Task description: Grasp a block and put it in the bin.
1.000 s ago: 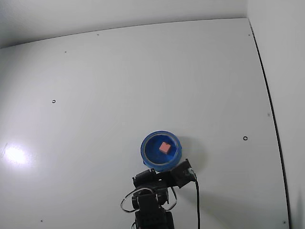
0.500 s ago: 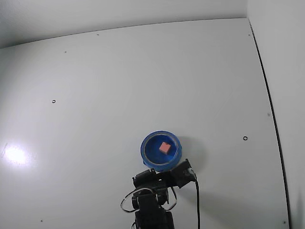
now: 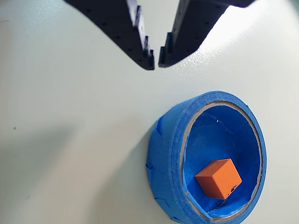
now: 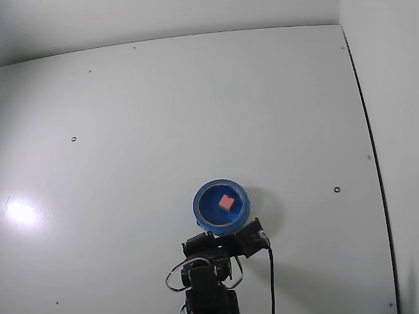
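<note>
Nothing has shifted over the last second: the block [image 3: 218, 178] rests inside the bin [image 3: 169, 154]. The pincer [image 3: 155, 60], clenched and empty, hangs beside the bin; task looks done.

A plain white tabletop [image 4: 196, 111] fills the fixed view; a bright glare [image 4: 19, 211] sits at its left edge; a wall [image 4: 163, 16] rises behind it; a dark seam [image 4: 370, 144] lines its right edge.

The pincer [image 3: 156, 59] hangs empty; its tips nearly touch.
</note>
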